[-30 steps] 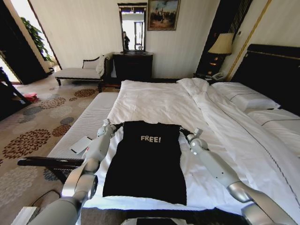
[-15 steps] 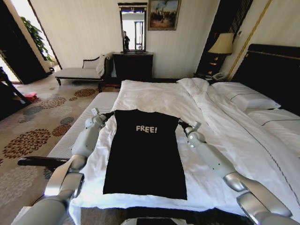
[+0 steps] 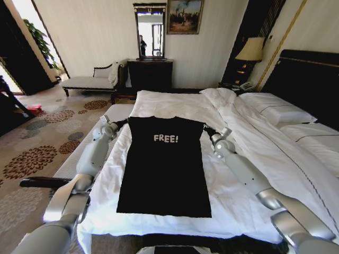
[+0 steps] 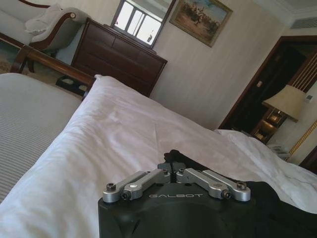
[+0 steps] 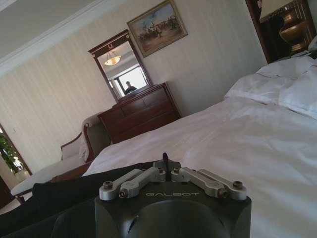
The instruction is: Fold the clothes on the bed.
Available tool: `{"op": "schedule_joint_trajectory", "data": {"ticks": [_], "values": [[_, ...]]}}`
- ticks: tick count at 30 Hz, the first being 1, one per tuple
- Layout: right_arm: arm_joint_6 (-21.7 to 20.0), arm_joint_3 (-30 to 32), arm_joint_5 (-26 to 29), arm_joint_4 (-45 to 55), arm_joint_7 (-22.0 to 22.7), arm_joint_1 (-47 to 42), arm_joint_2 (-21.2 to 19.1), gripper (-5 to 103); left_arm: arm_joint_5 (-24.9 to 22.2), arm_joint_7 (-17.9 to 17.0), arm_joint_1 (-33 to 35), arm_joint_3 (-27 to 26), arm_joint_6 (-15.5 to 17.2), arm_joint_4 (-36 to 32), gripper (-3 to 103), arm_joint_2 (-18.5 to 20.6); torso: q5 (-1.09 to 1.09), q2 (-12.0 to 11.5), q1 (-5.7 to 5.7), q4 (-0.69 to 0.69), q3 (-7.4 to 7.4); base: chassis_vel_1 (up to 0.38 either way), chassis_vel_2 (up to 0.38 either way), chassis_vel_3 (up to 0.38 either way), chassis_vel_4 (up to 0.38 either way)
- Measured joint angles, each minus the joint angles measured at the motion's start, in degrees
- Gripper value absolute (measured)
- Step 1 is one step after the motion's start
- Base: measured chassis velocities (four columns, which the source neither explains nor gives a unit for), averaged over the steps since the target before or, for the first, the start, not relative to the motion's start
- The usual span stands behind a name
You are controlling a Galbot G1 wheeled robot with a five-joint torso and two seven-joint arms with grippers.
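White bedding covers the bed [image 3: 175, 106], a very wide one with a dark headboard [image 3: 310, 79] on its far right side and white pillows [image 3: 275, 108] just below that headboard. Beside the bed on its left runs a narrow white-cushioned bench [image 3: 95, 140], and past the bench lies a patterned carpet [image 3: 37, 153]. Beyond the bed's far end stands a dark dresser [image 3: 150, 74] with a mirror [image 3: 150, 30] over it. Over the bed's near part, the black T-shirt [image 3: 164, 166] is held up by its shoulders, its upper part off the bed, with its white "FREE!" lettering facing up and its hem near the bed's near edge. The left gripper [image 3: 124, 123] sits at the shirt's upper left corner, its fingers pinched together on the black fabric, as the left wrist view shows [image 4: 172, 166]. The right gripper [image 3: 207, 128] is at the shirt's upper right corner, fingers clenched on the cloth there [image 5: 165, 161], well above the bed's sheet.
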Motion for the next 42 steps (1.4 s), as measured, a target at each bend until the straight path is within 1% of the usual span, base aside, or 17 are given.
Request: {"op": "schedule_joint_trajectory", "data": {"ticks": [3,4,7,8,10,12,13,18,19,23,24,28,30,33,35,39,42], "values": [[-0.12,-0.19,0.02,2.43,0.75,-1.91,-1.05,0,-2.6,-1.94,3.0,1.22,1.26,-4.99,1,2.27,-0.01,-0.01,0.01,0.01,0.0,0.0,0.0,0.0,0.0],[-0.12,-0.19,0.02,2.43,0.75,-1.91,-1.05,0,-2.6,-1.94,3.0,1.22,1.26,-4.99,1,2.27,-0.01,-0.01,0.01,0.01,0.0,0.0,0.0,0.0,0.0],[-0.67,-0.76,0.36,9.41,1.42,-6.11,-4.75,0,-7.15,-5.09,9.53,2.26,2.89,-15.77,1,6.44,-0.02,-0.01,0.01,0.0,0.01,0.0,0.0,0.0,0.0],[-0.67,-0.76,0.36,9.41,1.42,-6.11,-4.75,0,-7.15,-5.09,9.53,2.26,2.89,-15.77,1,6.44,-0.02,-0.01,0.01,0.0,0.01,0.0,0.0,0.0,0.0],[-1.17,0.19,1.75,15.06,1.67,-9.81,-7.75,0,-9.85,-6.23,15.84,1.86,3.63,-25.09,1,10.26,0.01,0.0,-0.01,0.02,-0.01,0.0,0.0,0.0,0.0],[-1.45,2.05,2.33,19.44,2.14,-13.52,-10.2,0,-11.4,-7.11,20.82,0.33,4.13,-30.68,1,13.67,-0.03,0.01,-0.03,0.0,-0.02,0.0,0.0,0.0,0.0],[-1.45,2.05,2.33,19.44,2.14,-13.52,-10.2,0,-11.4,-7.11,20.82,0.33,4.13,-30.68,1,13.67,-0.03,0.01,-0.03,0.0,-0.02,0.0,0.0,0.0,0.0],[-1.6,7.3,2.5,26.95,3.58,-24.13,-13.22,0,-12.56,-7.48,34.77,-6.34,4.38,-41.49,1,19.85,0.0,0.0,-0.02,0.02,-0.02,0.0,0.0,0.0,0.0],[-1.6,7.3,2.5,26.95,3.58,-24.13,-13.22,0,-12.56,-7.48,34.77,-6.34,4.38,-41.49,1,19.85,0.0,0.0,-0.02,0.02,-0.02,0.0,0.0,0.0,0.0],[-1.81,10.41,2.2,31.18,5.31,-30.48,-14.14,0,-12.47,-7.42,46.0,-12.54,4.38,-50.62,1,21.79,0.0,0.01,-0.03,0.0,-0.02,0.0,0.0,0.0,0.0],[-1.81,10.41,2.2,31.18,5.31,-30.48,-14.14,0,-12.47,-7.42,46.0,-12.54,4.38,-50.62,1,21.79,0.0,0.01,-0.03,0.0,-0.02,0.0,0.0,0.0,0.0],[-2.01,12.66,2.26,34.83,7.5,-35.11,-15.0,0,-11.64,-7.52,55.67,-17.1,4.24,-56.88,1,22.51,-0.01,0.01,-0.01,0.02,-0.01,0.0,0.0,0.0,0.0],[-2.05,13.01,2.19,35.47,7.71,-35.99,-15.1,0,-11.26,-7.52,56.92,-17.41,4.17,-57.34,1,22.57,-0.01,0.01,-0.01,0.02,-0.01,0.0,0.0,0.0,0.0],[-2.07,14.62,0.59,38.39,8.8,-41.87,-15.3,0,-7.65,-7.54,62.78,-18.19,3.71,-58.52,1,22.62,-0.01,0.01,-0.01,0.03,-0.01,0.0,0.0,0.0,0.0],[-1.97,15.16,-0.13,39.21,9.1,-44.16,-15.38,0,-6.83,-7.57,63.96,-18.26,3.7,-58.79,1,22.62,-0.01,0.01,-0.01,0.02,-0.01,0.0,0.0,0.0,0.0],[-0.87,18.19,-3.18,42.47,10.06,-53.1,-15.65,0,-4.99,-7.97,67.7,-18.99,3.76,-60.88,1,23.14,-0.01,0.0,-0.01,-0.01,-0.01,0.0,0.0,0.0,0.0],[-0.69,19.92,-3.51,43.95,10.46,-55.62,-15.48,0,-4.69,-8.39,69.12,-19.87,4.15,-61.91,1,23.91,0.0,0.01,-0.01,-0.01,-0.01,0.0,0.0,0.0,0.0]]}}
